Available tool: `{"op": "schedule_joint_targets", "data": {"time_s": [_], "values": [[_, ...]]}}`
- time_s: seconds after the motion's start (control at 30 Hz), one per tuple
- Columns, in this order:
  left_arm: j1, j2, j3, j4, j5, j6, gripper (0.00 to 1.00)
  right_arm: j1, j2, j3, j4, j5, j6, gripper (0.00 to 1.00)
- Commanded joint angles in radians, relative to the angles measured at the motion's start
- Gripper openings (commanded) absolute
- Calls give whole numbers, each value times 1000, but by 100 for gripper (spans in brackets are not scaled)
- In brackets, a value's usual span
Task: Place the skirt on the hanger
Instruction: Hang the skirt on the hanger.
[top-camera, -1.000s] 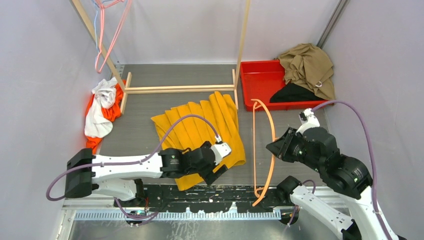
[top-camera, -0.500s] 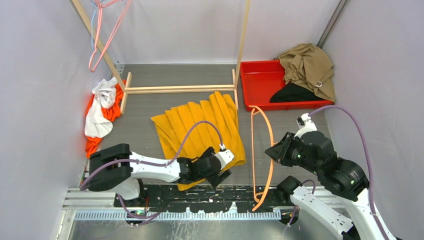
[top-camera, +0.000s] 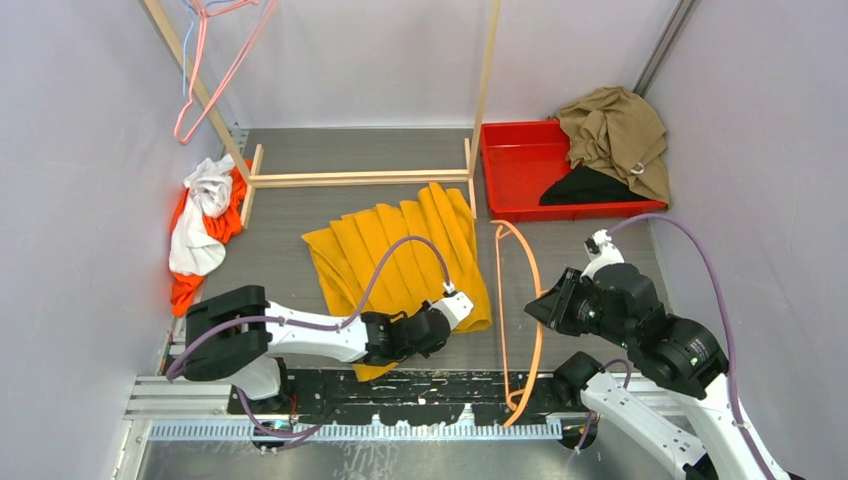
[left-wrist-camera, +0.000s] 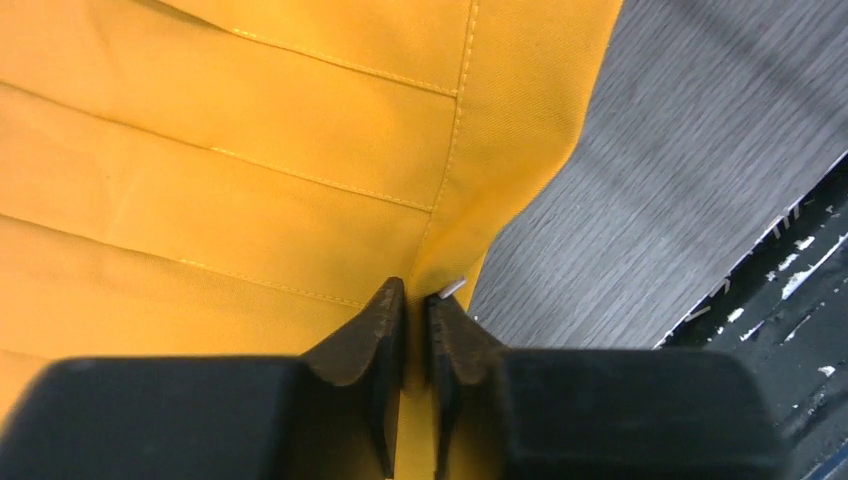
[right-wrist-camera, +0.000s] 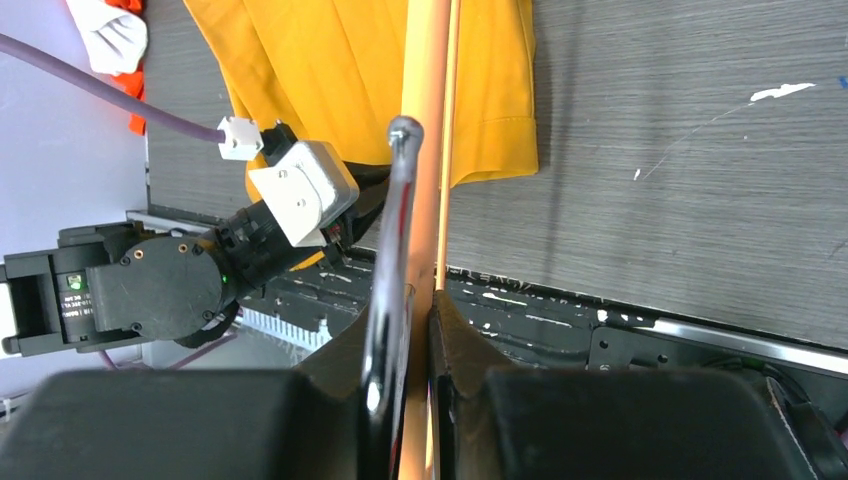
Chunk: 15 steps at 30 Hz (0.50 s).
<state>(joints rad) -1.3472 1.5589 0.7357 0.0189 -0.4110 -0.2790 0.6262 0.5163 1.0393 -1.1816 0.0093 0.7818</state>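
From above, the left gripper (top-camera: 425, 338) is down on the near edge of the yellow skirt (top-camera: 400, 250). The skirt lies spread on the table (top-camera: 270, 270), its pleats fanning away beyond the fingertips. The right gripper (top-camera: 548, 305) carries the orange hanger (top-camera: 538, 290), which stands off to the side of the skirt and apart from the left jaws.

In the left wrist view the jaws are drawn almost together, leaving only a thin slit. A fold of the skirt's stitched edge looks nipped in that slit. Pleated cloth fills the space ahead and to one side of the tips, with bare table on the other side.

In the right wrist view the jaws are clamped on the hanger beside its metal hook (right-wrist-camera: 392, 220). The orange frame runs straight out ahead of the fingertips and crosses the skirt's near corner.

The step in hand looks like securing the skirt's edge. The next move likely calls for raising that edge without the cloth slipping, then bringing it across to the hanger while the right arm holds the hanger steady
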Motion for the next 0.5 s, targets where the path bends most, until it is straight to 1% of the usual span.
{"op": "schedule_joint_targets", "data": {"time_s": [0.0,0.03,0.07,0.13,0.2,0.27,0.47], "values": [[27,-53,70,-46,-10,14,5,-1,-30,5,55,-46,2,1],[47,-57,83,-62,9,12,1,-2,-35,7,52,-61,3,1],[71,-59,95,-73,35,10,0,-2,-38,7,50,-84,-1,1],[130,-59,119,-81,87,13,0,-2,-47,10,44,-140,-7,1],[184,-53,154,-89,128,32,0,-2,-51,11,41,-229,-15,1],[232,-35,209,-105,168,49,0,-2,-52,16,16,-294,-28,1],[340,28,336,-153,235,97,0,-2,-64,41,-85,-415,-54,1]]}}
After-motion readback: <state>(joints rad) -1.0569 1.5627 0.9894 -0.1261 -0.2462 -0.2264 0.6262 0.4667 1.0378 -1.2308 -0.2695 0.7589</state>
